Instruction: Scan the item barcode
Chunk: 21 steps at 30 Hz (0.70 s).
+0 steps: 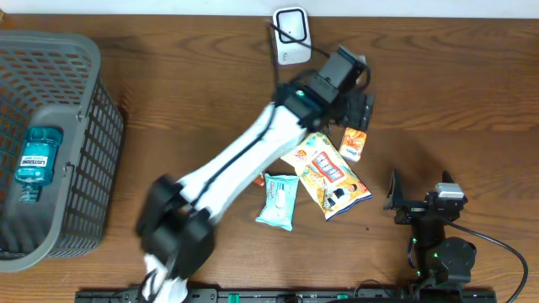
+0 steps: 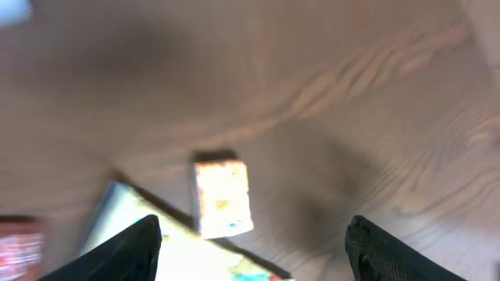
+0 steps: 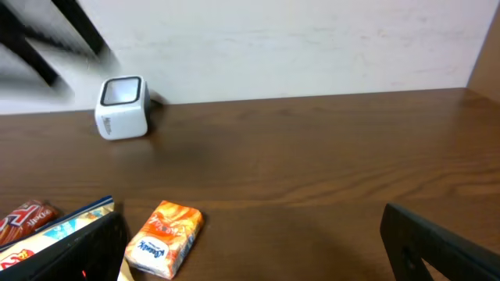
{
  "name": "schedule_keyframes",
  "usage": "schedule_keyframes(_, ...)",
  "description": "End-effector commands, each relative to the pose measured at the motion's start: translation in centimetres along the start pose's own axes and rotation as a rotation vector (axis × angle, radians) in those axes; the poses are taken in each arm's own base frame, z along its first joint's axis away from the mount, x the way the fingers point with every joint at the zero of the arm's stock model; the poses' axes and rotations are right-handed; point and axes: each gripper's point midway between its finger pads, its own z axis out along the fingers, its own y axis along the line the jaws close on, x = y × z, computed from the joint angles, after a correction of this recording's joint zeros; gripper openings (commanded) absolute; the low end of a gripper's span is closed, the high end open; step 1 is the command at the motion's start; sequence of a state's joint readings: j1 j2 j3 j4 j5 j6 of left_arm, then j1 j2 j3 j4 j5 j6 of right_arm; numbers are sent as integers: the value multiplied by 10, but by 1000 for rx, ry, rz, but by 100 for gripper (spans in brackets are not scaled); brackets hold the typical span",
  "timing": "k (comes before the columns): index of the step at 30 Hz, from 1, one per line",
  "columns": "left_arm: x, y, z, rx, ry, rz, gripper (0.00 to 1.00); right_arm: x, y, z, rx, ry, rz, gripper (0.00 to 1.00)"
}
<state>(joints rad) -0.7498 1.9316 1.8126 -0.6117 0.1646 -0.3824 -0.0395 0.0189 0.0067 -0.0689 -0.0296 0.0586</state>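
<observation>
Now my left gripper (image 2: 254,228) hangs with its jaws well apart and nothing clamped between them. Below it, the small orange packet (image 2: 223,197) lies flat on the wooden table (image 1: 472,76). The packet sits at the upper corner of the snack bag (image 1: 331,172); I cannot tell whether they touch. Bare wood runs off to the packet's right and back toward the white barcode scanner (image 1: 291,34), which stands at the table's far edge by the wall. A teal wipes pack (image 1: 278,200) lies at the snack bag's left. My right gripper (image 3: 251,218), jaws also wide and empty, is held above the table's right side, apart from the clutter. The grey basket (image 1: 93,168) holding a blue mouthwash bottle (image 1: 38,160) is well apart at the left edge.
</observation>
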Motion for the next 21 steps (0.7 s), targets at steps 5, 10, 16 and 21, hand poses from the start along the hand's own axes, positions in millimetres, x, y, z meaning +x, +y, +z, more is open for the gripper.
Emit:
schedule_keyframes(5,-64,71,-152,-468,-326,141,77,1,2,0,-9,5,-12,99)
schedule_keyframes(10,-75,129,-246,-719,-464,37,89,2,2,0,-9,5,-12,99)
schedule_keyframes(16,-61,203,-329,-852,-576,-256,99,2,2,0,-9,5,-12,99)
schedule_keyframes(21,-8,275,-392,-1001,-661,-696,98,2,2,0,-9,5,-12,99)
